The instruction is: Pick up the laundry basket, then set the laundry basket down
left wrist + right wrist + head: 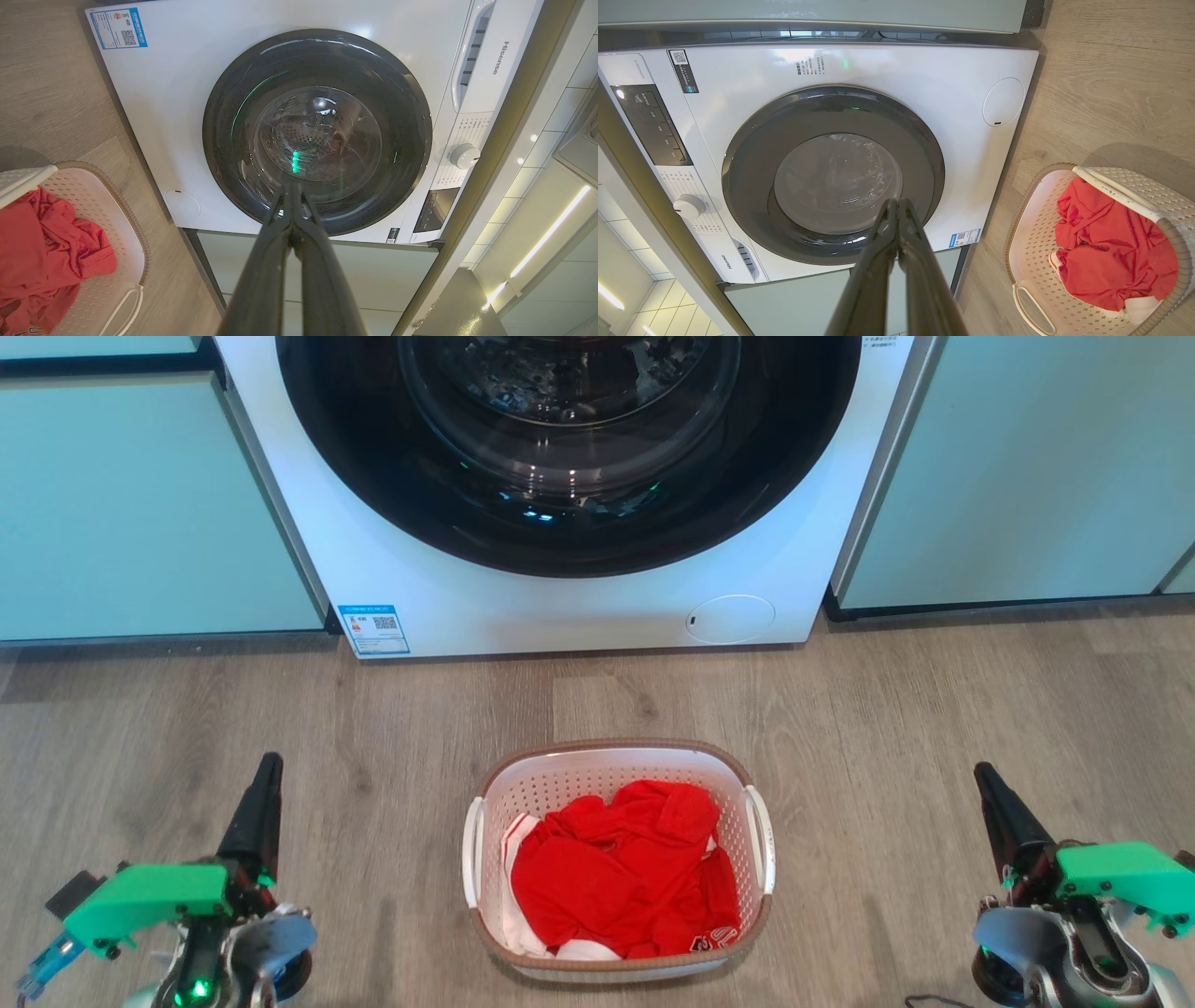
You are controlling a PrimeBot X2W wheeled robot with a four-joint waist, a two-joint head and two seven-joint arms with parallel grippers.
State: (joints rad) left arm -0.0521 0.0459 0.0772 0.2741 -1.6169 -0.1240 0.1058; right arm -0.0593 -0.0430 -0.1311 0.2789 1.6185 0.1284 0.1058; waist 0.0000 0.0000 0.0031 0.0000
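The laundry basket (569,784) stands upright on the wooden floor (280,709), centred in front of the washer (467,607) and apart from it. It contains a crumpled red garment (616,877) over some white fabric. Its white side handles face left and right.

The left tool (264,793) is positioned well to the left of the basket, above the floor, fingers pointing toward the washer. The right tool (994,793) is positioned well to the right, likewise oriented. Neither tool touches the basket.

In each wrist view the two fingers meet at the tips: both tools are closed and grip nothing. The washer door is closed. Pale green cabinets (140,504) flank the washer.
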